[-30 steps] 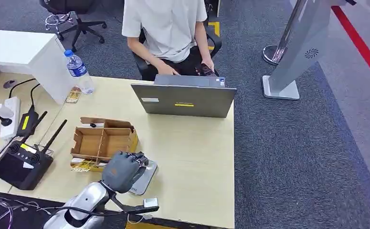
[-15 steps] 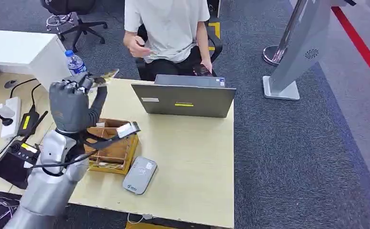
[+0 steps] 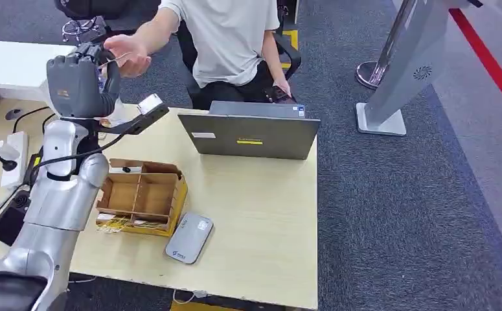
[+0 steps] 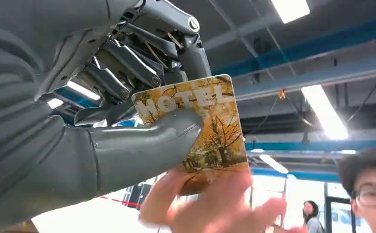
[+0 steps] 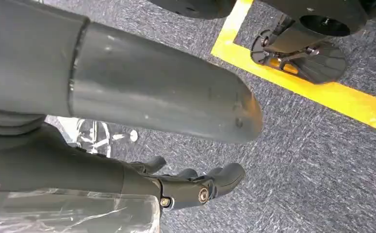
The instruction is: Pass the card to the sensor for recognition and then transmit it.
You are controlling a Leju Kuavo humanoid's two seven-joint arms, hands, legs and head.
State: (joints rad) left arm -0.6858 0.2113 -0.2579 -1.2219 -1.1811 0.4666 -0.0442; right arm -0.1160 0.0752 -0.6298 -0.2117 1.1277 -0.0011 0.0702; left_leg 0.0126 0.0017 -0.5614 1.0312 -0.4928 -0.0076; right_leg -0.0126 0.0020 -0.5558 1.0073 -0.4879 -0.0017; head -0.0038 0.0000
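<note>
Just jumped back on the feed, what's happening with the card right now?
The robot's left hand is raised over the far left corner of the desk, pinching the hotel card between thumb and fingers. The seated person's hand has reached across and touches the card's free end. The grey sensor lies on the desk beside the cardboard tray.

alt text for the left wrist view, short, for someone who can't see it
The robot's left hand pinches a card printed HOTEL over autumn trees between its thumb and fingers, while a person's hand takes hold of the card's far end. Ceiling lights and blue beams show behind, with the person's head at the frame's corner.
</note>
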